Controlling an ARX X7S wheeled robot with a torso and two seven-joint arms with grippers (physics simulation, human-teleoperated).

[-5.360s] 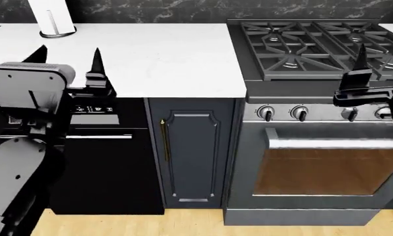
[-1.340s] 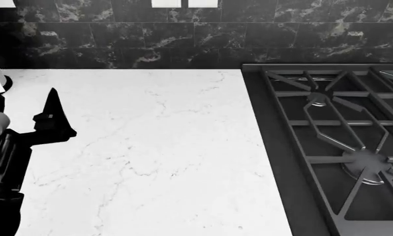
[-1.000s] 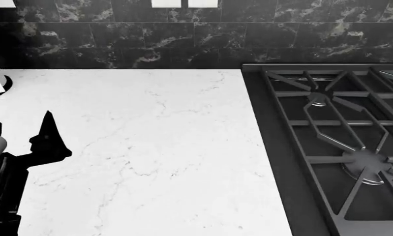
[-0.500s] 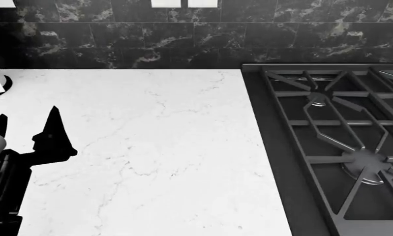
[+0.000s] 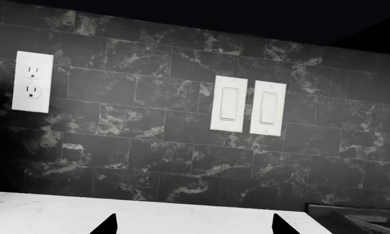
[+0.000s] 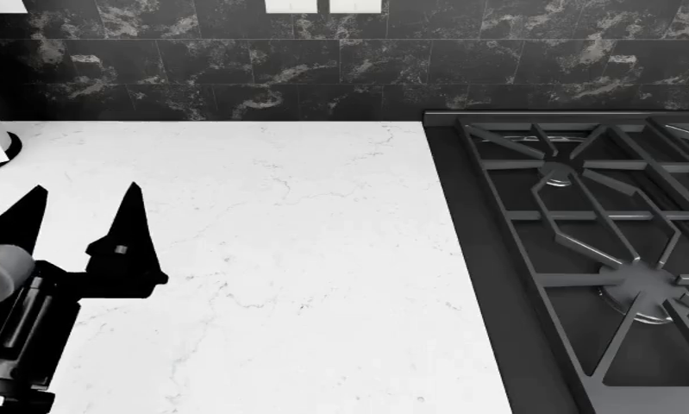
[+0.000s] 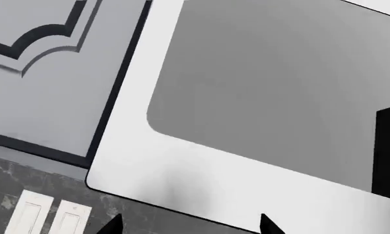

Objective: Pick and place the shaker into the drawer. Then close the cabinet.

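Left gripper [image 6: 78, 220] raised over white countertop [image 6: 286, 259], jaws spread apart and empty, pointing toward backsplash [image 6: 321, 78]

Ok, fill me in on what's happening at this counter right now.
Nothing is being handled. The robot's black left gripper hangs open over the white marble countertop, holding nothing, beside the black gas stove. The right gripper shows only its fingertips in its wrist view, spread apart and aimed up at a grey wall cabinet. No shaker or drawer shows in any view, so the pick has not begun.
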